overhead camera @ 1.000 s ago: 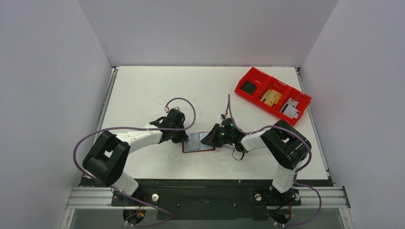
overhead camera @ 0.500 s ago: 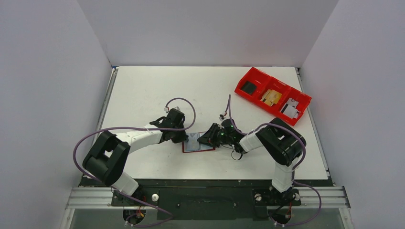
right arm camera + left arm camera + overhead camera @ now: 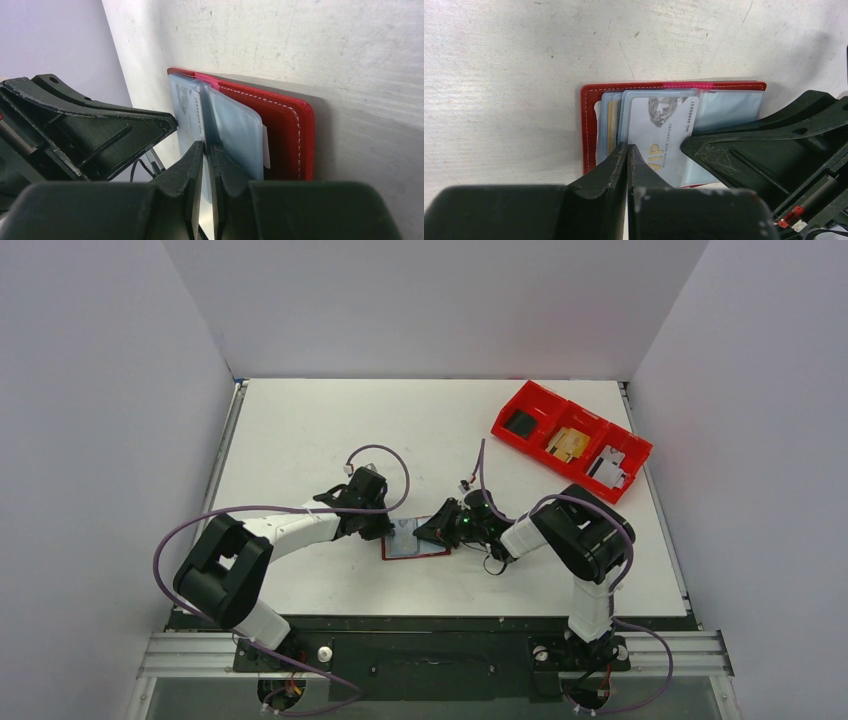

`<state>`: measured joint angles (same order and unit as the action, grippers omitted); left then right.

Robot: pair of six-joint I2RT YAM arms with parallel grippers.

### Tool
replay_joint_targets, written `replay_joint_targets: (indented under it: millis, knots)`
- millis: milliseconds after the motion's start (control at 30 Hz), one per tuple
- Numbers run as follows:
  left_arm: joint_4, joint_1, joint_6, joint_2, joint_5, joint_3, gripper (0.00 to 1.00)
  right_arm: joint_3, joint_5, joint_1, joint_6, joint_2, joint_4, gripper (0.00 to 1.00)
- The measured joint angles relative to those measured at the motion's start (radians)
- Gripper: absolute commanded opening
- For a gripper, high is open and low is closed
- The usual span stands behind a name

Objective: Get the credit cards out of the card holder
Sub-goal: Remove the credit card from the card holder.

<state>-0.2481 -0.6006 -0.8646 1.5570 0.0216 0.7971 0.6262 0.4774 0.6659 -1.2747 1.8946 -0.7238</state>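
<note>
The card holder lies open on the table, dark red, with clear sleeves fanned out of it. A pale credit card printed "VIP" sits in the top sleeve, and a yellowish card edge shows in the sleeve to its left. My left gripper is shut with nothing between its fingers, its tips resting on the sleeves at the holder's left half. My right gripper comes in from the right, its jaws nearly together around the edge of the raised leaf with the VIP credit card.
A bright red three-compartment bin stands at the back right with small items inside. Pale walls close in the table on the left, right and rear. The two grippers nearly touch over the holder.
The right gripper has slid a little left onto the holder, opened slightly and closed again on the leaf. The left arm and the holder have stayed put.
</note>
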Motion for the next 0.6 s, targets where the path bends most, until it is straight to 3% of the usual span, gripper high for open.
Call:
replay_joint_targets:
  millis: [133, 600]
  knots:
    - [0.000, 0.000, 0.000, 0.001, 0.000, 0.001, 0.00, 0.000, 0.001, 0.000, -0.003, 0.000, -0.005, 0.00]
    - [-0.001, 0.000, -0.008, 0.002, 0.000, 0.001, 0.00, -0.036, 0.002, -0.031, 0.006, -0.010, -0.031, 0.00]
